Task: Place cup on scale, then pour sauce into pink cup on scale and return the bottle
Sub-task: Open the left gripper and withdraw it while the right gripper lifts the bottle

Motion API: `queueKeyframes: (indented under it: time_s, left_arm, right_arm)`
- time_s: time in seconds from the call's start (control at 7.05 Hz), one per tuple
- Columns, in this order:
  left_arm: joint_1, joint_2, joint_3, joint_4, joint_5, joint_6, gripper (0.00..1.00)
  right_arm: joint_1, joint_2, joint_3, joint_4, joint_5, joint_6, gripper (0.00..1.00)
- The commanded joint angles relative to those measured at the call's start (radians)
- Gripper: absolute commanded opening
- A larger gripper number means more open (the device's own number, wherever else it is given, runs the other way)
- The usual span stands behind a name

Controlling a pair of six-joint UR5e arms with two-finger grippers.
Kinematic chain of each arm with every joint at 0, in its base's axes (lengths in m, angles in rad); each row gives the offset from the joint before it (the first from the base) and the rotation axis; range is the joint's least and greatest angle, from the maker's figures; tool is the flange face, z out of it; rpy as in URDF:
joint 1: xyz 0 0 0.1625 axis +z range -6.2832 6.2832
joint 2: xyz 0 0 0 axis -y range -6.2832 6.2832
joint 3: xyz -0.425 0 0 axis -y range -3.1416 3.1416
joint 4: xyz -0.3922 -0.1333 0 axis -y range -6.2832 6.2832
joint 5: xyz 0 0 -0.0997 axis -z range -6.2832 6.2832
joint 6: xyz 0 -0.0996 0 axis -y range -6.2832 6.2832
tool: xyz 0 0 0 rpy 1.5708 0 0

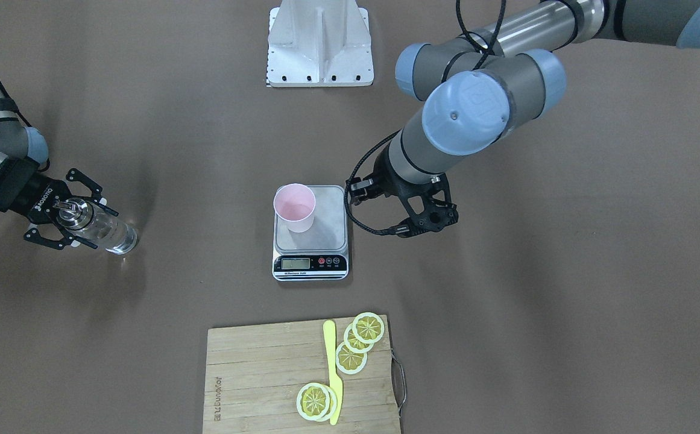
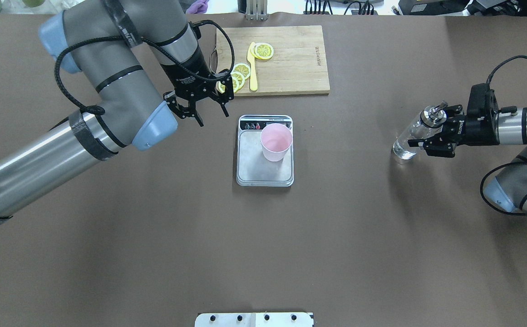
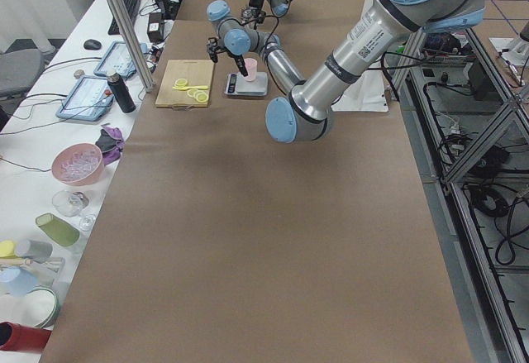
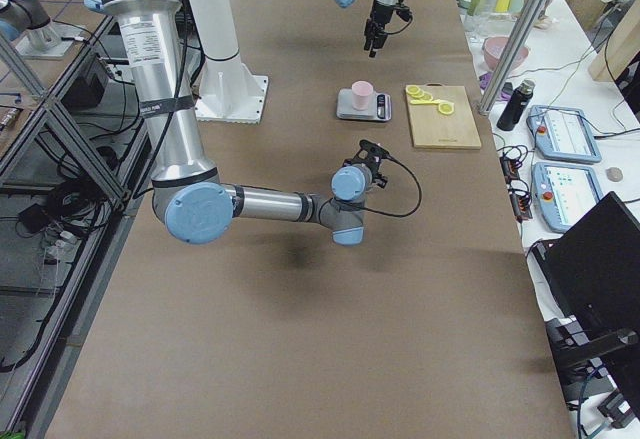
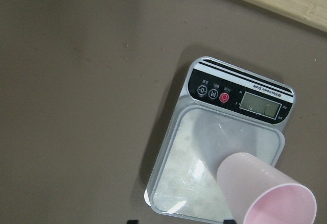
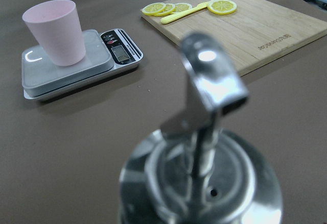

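pale pink plastic tumbler [image 2: 276,143] upright on grey steel digital scale [image 2: 254,169] | small clear glass spout bottle [image 2: 404,147] well apart on brown worktop [image 2: 336,227], right tool [image 2: 421,134] clamped just under cap [image 2: 433,112] | left tool [image 2: 212,118] spread, empty | glass likely slick, brittle: hold shoulder firmly

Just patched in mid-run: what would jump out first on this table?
The pink cup stands upright on the scale at mid-table, toward one side of its plate. On the robot's right, the right gripper is closed on the glass bottle below its metal spout. The left gripper hangs open and empty beside the scale.
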Motion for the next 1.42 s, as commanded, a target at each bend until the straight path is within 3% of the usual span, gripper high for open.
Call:
queueKeyframes:
  time_s: [0.0, 0.43, 0.71, 0.85, 1.14, 1.28]
  left_arm:
    - [-0.055, 0.054, -0.064, 0.098, -0.011, 0.114, 0.64]
    - [-0.148, 0.142, -0.159, 0.218, -0.011, 0.277, 0.64]
    - [-0.256, 0.212, -0.170, 0.231, -0.009, 0.464, 0.64]
    - [-0.300, 0.247, -0.167, 0.231, -0.003, 0.572, 0.69]
    - [-0.400, 0.307, -0.169, 0.231, 0.006, 0.758, 0.87]
    - [-0.437, 0.335, -0.170, 0.231, 0.012, 0.824, 0.90]
  right_arm:
    - [0.034, 0.028, 0.026, -0.023, 0.008, 0.025, 0.21]
    - [0.091, 0.073, 0.190, -0.355, 0.063, 0.011, 0.21]
    - [0.085, 0.138, 0.236, -0.585, 0.063, 0.005, 0.21]
    - [0.079, 0.168, 0.255, -0.667, 0.055, -0.004, 0.22]
    - [0.045, 0.212, 0.270, -0.758, 0.049, -0.114, 0.23]
    - [0.019, 0.221, 0.298, -0.805, 0.046, -0.154, 0.23]
